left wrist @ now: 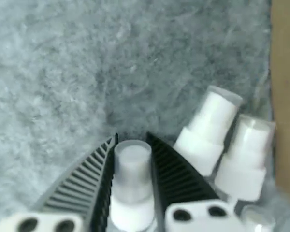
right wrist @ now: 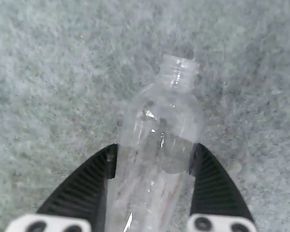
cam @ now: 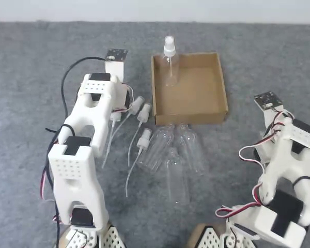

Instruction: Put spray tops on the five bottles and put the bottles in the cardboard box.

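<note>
My left gripper [left wrist: 131, 140] is shut on a white spray top [left wrist: 131, 179] lying on the grey carpet, left of the cardboard box [cam: 192, 118]. Two more spray tops [left wrist: 208, 128] [left wrist: 246, 157] lie right beside it. My right gripper [right wrist: 154, 147] is part open around a clear, capless bottle [right wrist: 159, 130] low over the carpet at the right side. In the high view one bottle with a spray top [cam: 170, 64] is in the box's far left corner. Three capless bottles [cam: 163, 144] [cam: 191, 147] [cam: 176, 175] lie in front of the box.
A further spray top [cam: 143, 139] with its long tube lies next to the loose bottles. The box wall [left wrist: 285, 72] stands close to the left gripper. The right arm [cam: 287, 155] is over open carpet right of the box.
</note>
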`<action>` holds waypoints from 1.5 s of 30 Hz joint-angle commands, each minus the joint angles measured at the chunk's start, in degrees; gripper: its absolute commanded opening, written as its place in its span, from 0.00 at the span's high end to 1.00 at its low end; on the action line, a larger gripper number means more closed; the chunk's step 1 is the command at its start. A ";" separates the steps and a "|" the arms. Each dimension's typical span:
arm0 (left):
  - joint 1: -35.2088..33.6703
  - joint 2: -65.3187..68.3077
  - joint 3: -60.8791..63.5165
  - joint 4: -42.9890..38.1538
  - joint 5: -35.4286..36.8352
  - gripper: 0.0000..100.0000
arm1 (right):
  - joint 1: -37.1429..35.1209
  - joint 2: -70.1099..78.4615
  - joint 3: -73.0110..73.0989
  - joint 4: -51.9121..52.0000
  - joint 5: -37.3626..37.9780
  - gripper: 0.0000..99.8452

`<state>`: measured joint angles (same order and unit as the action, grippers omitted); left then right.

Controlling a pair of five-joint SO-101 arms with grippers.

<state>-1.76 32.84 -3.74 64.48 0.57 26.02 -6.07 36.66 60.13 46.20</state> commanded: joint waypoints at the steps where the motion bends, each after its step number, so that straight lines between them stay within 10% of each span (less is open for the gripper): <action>1: -0.53 -3.25 -2.33 1.93 -3.96 0.97 | 1.10 -2.24 0.26 -0.48 0.53 0.86; 15: -2.73 -29.10 14.46 3.52 -6.68 0.99 | 1.10 -2.33 -0.09 -0.66 0.53 0.86; 28: -5.19 -20.75 21.76 -5.71 -10.90 0.84 | 1.19 -2.07 0.26 -0.40 0.53 0.86; 45: -4.75 -16.26 21.85 -7.12 -10.90 0.90 | 1.19 -1.80 0.26 -0.66 0.79 0.86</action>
<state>-6.68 16.57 18.59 59.38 -10.07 26.20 -6.07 36.66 60.13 46.20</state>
